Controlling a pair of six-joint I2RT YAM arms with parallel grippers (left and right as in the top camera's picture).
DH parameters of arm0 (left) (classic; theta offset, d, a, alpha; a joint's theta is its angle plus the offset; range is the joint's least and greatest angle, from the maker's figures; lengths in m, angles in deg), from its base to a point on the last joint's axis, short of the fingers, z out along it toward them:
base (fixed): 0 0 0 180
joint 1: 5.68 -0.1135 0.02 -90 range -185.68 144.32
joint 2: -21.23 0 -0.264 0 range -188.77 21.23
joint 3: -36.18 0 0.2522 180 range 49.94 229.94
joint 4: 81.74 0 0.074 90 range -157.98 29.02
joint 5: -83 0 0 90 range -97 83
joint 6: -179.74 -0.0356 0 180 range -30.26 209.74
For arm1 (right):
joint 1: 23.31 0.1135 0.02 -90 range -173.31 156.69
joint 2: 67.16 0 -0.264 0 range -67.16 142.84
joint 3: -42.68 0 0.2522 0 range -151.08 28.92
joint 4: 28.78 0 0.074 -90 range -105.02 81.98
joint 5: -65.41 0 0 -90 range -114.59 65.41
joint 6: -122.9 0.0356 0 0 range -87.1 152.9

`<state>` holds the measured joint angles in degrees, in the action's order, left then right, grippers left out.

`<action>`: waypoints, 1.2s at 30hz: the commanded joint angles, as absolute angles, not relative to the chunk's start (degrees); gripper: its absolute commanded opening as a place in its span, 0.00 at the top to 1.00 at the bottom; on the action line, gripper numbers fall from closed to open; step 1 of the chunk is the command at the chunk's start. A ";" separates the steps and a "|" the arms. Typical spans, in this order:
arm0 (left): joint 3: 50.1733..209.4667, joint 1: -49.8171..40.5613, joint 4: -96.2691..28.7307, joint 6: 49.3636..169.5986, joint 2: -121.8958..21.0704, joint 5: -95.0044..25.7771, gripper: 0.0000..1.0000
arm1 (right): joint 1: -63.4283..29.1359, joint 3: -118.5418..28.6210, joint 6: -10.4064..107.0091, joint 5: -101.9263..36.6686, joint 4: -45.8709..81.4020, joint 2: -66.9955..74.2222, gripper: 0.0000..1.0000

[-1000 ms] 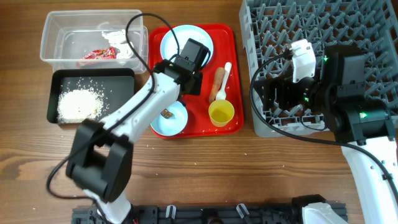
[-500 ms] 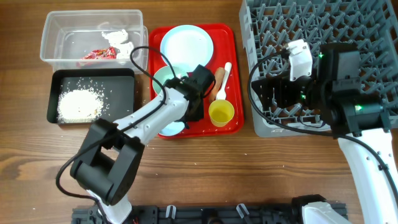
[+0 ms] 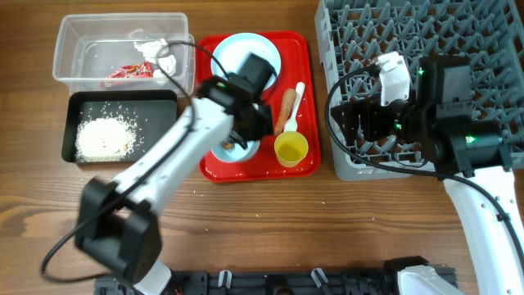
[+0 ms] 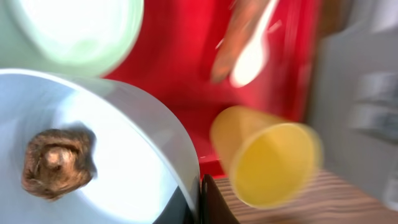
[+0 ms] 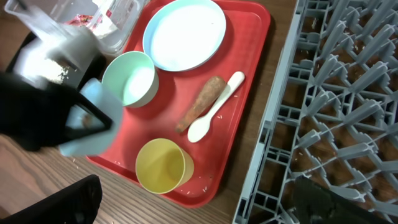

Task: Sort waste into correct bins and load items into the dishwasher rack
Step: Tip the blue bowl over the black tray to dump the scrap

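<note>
Over the red tray [image 5: 249, 56], left gripper [image 3: 243, 135] is pinching a blue bowl [image 4: 124, 162] by its rim, brown lump [image 4: 56, 162] sitting inside; right gripper [image 5: 199, 205] is hovering wide open, empty, at the rack [image 5: 348, 93].

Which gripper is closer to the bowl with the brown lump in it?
Left. The left gripper grips the bowl by its rim over the red tray; the right gripper hangs over the dishwasher rack.

I see a flat red tray [image 3: 296, 51] with raised rim and rounded corners, lying square on the brown wooden table [image 3: 270, 221], toward the far edge, wood grain running left to right, tray's glossy floor blurred in my left wrist view
</note>
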<state>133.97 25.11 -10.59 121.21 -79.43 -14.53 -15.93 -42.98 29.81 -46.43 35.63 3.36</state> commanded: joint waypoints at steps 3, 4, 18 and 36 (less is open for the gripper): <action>135.52 9.59 -10.33 113.97 -73.31 -24.08 0.96 | -15.82 -43.70 30.12 -46.54 35.13 3.78 0.00; 135.52 4.72 -11.01 110.98 -73.31 -26.79 0.96 | -15.82 -43.70 30.07 -46.52 35.13 3.78 0.01; 135.39 -40.24 -13.15 92.90 -90.99 -88.10 0.96 | -15.85 -43.73 30.12 -46.54 34.56 3.78 0.00; 135.39 -41.90 -13.15 99.13 -97.28 -97.21 0.96 | -15.85 -43.73 30.09 -46.54 34.74 3.78 0.00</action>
